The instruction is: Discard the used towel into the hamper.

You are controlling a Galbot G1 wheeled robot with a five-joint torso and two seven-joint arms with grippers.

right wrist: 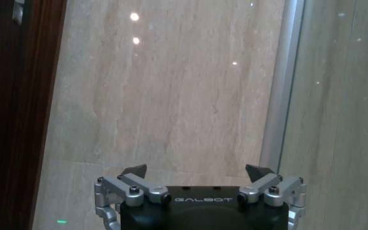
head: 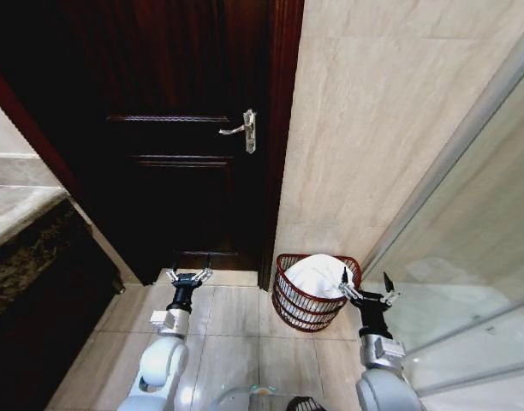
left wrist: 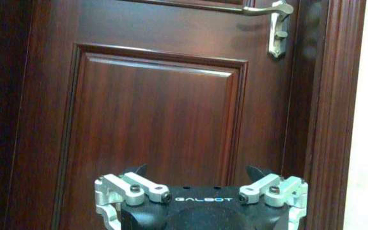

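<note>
In head view — towel in hamper

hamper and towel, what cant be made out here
- Head view: the hamper's inside and its bottom are hidden by the white towel heaped in it.
- Head view: the right gripper, open, overlaps the hamper's rim; whether it touches the towel cannot be told.
- Head view: the left gripper is open before the door; how far from it is unclear.
- Left wrist view: the door handle's top is cut by the edge.
</note>
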